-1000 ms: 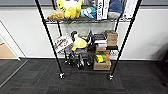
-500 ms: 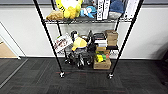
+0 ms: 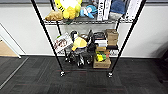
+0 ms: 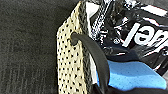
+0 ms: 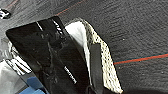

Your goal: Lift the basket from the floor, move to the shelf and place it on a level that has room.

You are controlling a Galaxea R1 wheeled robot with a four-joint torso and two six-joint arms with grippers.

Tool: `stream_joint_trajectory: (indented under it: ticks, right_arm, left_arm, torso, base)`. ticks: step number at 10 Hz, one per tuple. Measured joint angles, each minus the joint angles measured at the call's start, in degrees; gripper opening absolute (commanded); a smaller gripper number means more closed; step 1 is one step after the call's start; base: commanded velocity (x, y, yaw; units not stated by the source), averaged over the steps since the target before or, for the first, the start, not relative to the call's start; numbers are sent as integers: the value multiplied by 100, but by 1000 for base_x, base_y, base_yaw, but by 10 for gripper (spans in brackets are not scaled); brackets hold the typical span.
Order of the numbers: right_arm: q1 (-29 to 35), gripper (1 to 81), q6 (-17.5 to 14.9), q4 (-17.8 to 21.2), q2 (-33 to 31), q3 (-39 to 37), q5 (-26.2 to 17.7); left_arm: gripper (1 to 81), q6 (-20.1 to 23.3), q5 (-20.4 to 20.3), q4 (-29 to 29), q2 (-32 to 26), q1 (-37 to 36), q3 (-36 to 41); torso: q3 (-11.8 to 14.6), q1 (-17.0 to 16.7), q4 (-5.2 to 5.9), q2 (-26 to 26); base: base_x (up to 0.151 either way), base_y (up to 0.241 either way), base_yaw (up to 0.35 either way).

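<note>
Clearly the basket (image 4: 68,65) is a soft thing: cream woven sides that should flex under a squeeze, stiffened only by the black braided rim and the two black loop handles, one of which arches close past each wrist camera. It is loaded, with a glossy black packet (image 4: 140,30) bearing white lettering and a blue foam-like block (image 4: 130,75) inside, so I judge it moderately light but liable to sag or tip if taken by one end alone; the handles at the two short ends look like the right hold, one per arm. It appears to hang off the floor (image 5: 140,30) with dark carpet below it in both wrist views, and each gripper is closed on a handle. Ahead, in the head view, the shelf (image 3: 45,32) stands against a white wall on small casters. Its upper tier (image 3: 85,21) carries yellow plush toys (image 3: 68,8), a blue toy and white boxes; the low tier is crowded with cardboard boxes (image 3: 102,62), a yellow-capped figure (image 3: 79,42) and a leaning picture book (image 3: 62,42). Both look too full for the basket, and the four thin posts narrow the way in. The casters mean a bump could roll the rack.
</note>
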Motion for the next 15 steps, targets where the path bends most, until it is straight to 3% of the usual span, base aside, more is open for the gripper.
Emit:
stream_joint_trajectory:
  ticks: [4, 8, 15]
  right_arm:
    - [0, 10, 4, 380, -619, 1019, 182]
    - [184, 10, 22, 808, -694, 1367, 296]
    - [457, 10, 15, 1072, -914, 1690, 482]
  left_arm:
    - [10, -91, -222, -88, -822, -48, 1056]
    - [10, -99, -310, -416, -1075, -378, 1252]
    - [10, -144, -379, -506, -1252, -653, 1774]
  torso:
    - [632, -430, 0, 647]
    - [706, -867, 0, 1344]
    - [706, -1737, 0, 2706]
  base:
    - [0, 0, 0]
    - [0, 0, 0]
    - [0, 0, 0]
